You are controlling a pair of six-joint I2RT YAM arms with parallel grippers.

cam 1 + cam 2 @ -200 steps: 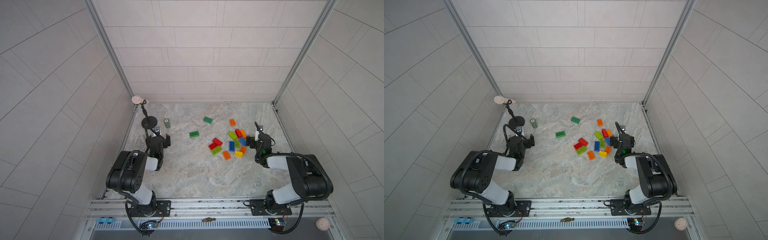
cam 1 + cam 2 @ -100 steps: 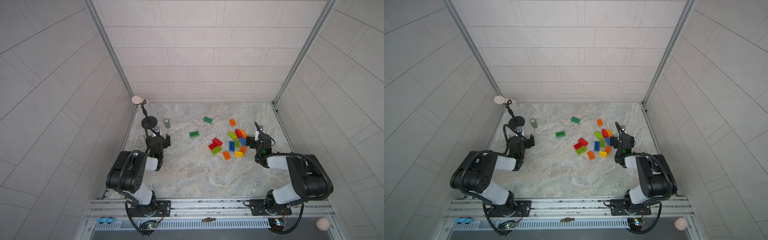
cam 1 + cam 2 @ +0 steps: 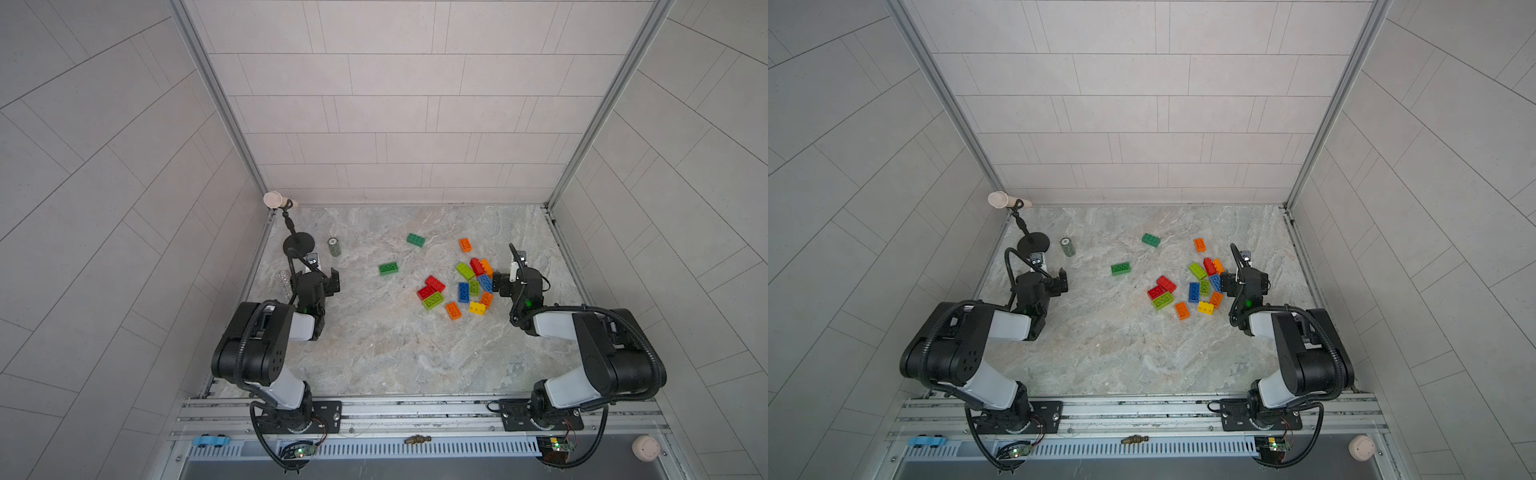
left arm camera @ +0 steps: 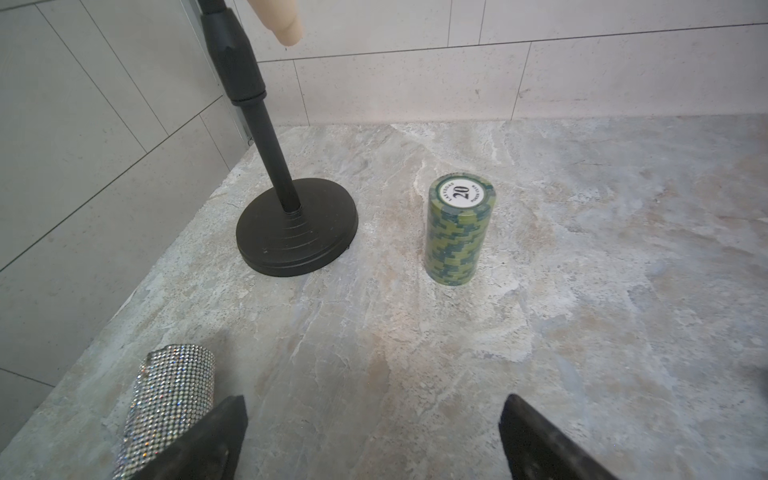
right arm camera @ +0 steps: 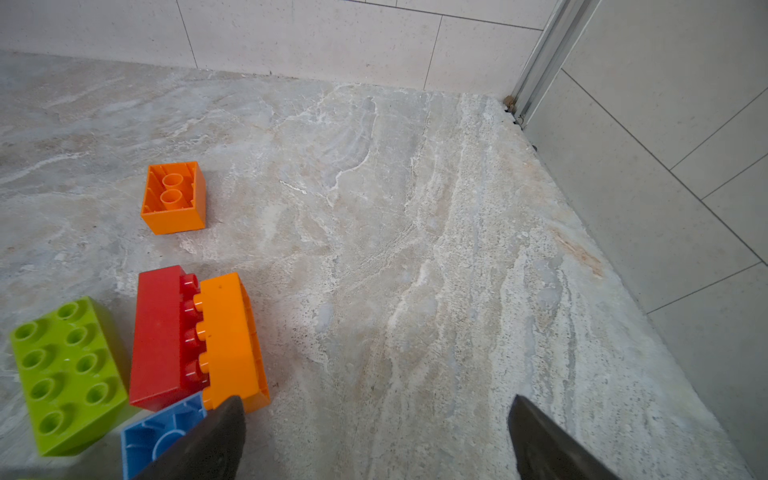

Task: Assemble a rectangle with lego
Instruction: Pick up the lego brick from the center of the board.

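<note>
No change vs a second ago: both arms are parked in the same pose and every brick is in the same spot. Left gripper [image 4: 372, 411] sits low over the marble table [image 3: 374, 357] on the left side, jaws spread wide, nothing between them. Glittery tube [image 4: 170, 399] lies just beside one finger; can't tell if they touch. Right gripper [image 5: 376, 405] is low on the right side, jaws equally wide, also empty, right at the edge of the lego cluster [image 3: 473, 287]. In both top views the cluster lies loose on the table right of centre, scattered, not joined into a rectangle. Nearest the arms: near orange brick [image 3: 453, 310] and yellow brick [image 3: 477, 308], apart from each other. Next, near lime brick [image 3: 432, 301] touching a red pair [image 3: 435, 283]. By the right gripper: blue brick [image 5: 162, 432] hollow side up, partly hidden behind a finger, contact unclear. Red brick [image 5: 160, 336] is on its side, studs against a second orange brick [image 5: 232, 336], with a studs-up lime brick [image 5: 68, 374] beside them. Farther out, upturned orange brick [image 5: 174, 197] sits alone. Toward centre, well apart: near dark green brick [image 3: 388, 269] and far dark green brick [image 3: 415, 240]. Far left: poker-chip stack [image 4: 459, 228] upright, near black stand base [image 4: 297, 226].
</note>
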